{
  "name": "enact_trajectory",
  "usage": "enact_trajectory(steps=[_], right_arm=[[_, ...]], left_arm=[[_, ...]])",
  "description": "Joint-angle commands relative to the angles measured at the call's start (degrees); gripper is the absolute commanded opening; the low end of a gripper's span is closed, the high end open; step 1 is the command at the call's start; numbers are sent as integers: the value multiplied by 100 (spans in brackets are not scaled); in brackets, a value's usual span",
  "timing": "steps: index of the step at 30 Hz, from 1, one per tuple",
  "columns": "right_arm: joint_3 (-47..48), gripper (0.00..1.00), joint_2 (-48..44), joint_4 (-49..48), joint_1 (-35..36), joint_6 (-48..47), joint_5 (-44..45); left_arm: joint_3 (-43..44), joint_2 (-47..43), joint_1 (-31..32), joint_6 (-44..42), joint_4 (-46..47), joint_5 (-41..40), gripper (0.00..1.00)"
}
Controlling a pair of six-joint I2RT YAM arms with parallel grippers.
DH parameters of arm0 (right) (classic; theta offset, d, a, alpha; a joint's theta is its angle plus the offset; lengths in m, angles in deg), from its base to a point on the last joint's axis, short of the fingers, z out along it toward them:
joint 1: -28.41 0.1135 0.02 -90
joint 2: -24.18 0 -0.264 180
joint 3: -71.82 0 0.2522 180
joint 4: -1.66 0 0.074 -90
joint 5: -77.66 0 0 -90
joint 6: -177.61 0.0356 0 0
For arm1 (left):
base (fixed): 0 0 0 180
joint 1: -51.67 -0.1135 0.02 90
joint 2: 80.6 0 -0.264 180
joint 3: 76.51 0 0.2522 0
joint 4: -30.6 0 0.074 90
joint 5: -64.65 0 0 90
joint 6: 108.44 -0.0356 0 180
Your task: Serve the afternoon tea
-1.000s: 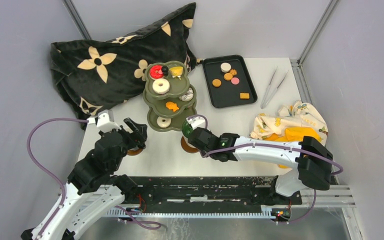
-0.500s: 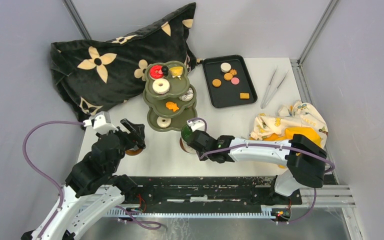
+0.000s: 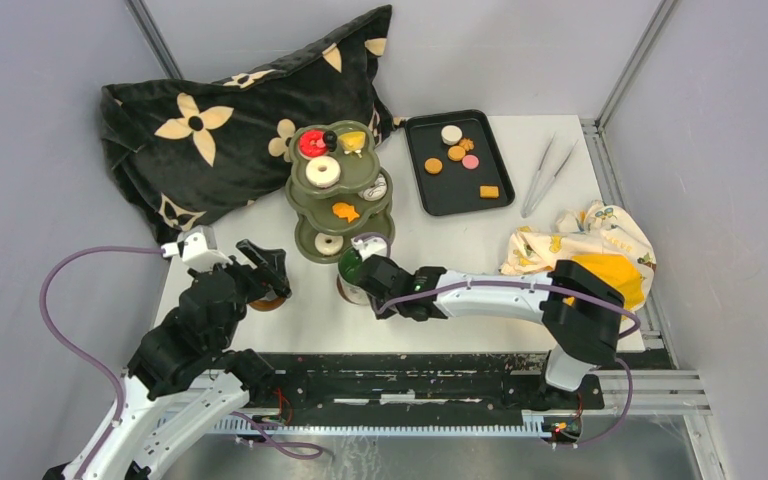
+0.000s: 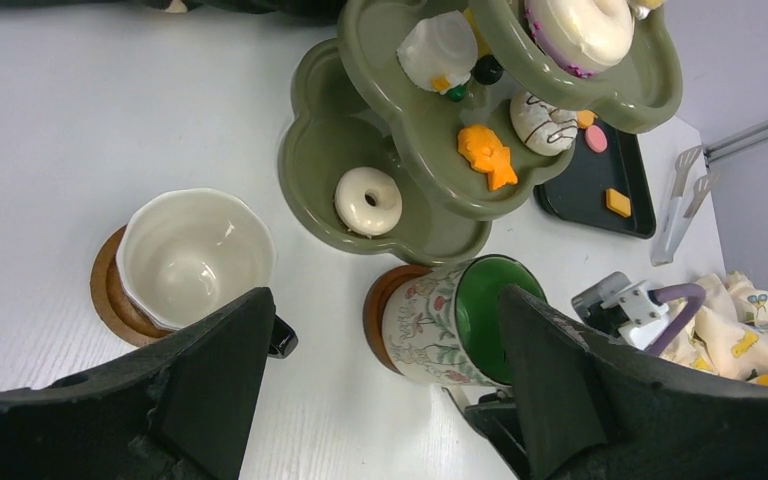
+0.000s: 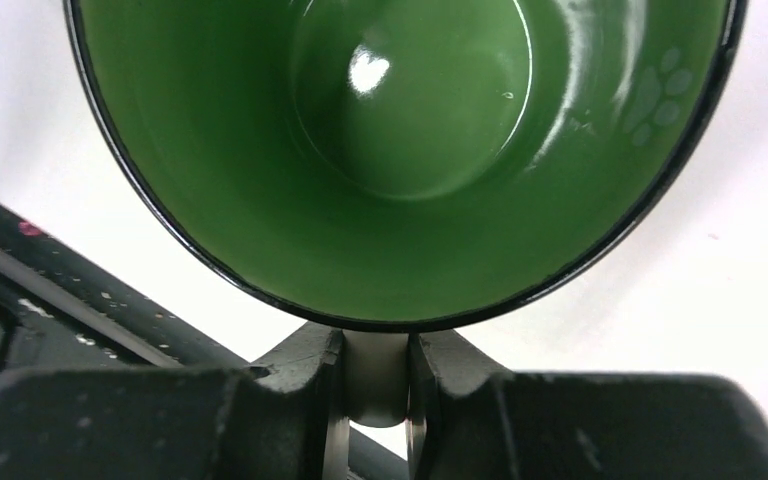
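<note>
Right gripper [image 5: 375, 378] clamped on handle of green-lined mug [image 4: 452, 322], tilted over brown saucer [image 4: 377, 300] just beside three-tier stand [image 3: 341, 192] on white surface [image 4: 110, 120]. Left gripper [image 3: 268, 271] hung spread wide above white cup [image 4: 195, 258] on second saucer [image 4: 106, 296].

stand [image 4: 317, 165] – 1 | saucers [image 4: 103, 292] – 2 | mug [image 4: 428, 325] – 1 | cup [image 4: 195, 255] – 1 | tray [image 3: 460, 190] – 1

No readable text or labels appear anywhere, seemingly.

Floral green-lined mug [image 4: 430, 330] tilted over a brown saucer [image 4: 378, 300], just beside the olive three-tier stand [image 4: 315, 165] bearing pastries [image 4: 368, 200]
</note>
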State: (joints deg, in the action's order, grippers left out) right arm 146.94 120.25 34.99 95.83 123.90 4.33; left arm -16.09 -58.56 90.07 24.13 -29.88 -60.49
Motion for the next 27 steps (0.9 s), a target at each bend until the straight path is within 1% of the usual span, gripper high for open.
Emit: enact_trajectory(steps=[1, 5, 10, 19, 27], right_arm=[[477, 1, 436, -316, 207, -23, -835], [732, 1, 540, -280, 342, -104, -960], [949, 1, 432, -187, 359, -254, -966], [1111, 1, 246, -188, 359, -477, -306], [1344, 1, 413, -292, 353, -599, 30]], left_arm=[[193, -77, 8, 102, 47, -219, 89], [202, -108, 10, 109, -8, -246, 89], [236, -115, 10, 90, -21, -283, 89], [259, -89, 7, 94, -21, -301, 89], [219, 8, 10, 21, 132, -313, 89]])
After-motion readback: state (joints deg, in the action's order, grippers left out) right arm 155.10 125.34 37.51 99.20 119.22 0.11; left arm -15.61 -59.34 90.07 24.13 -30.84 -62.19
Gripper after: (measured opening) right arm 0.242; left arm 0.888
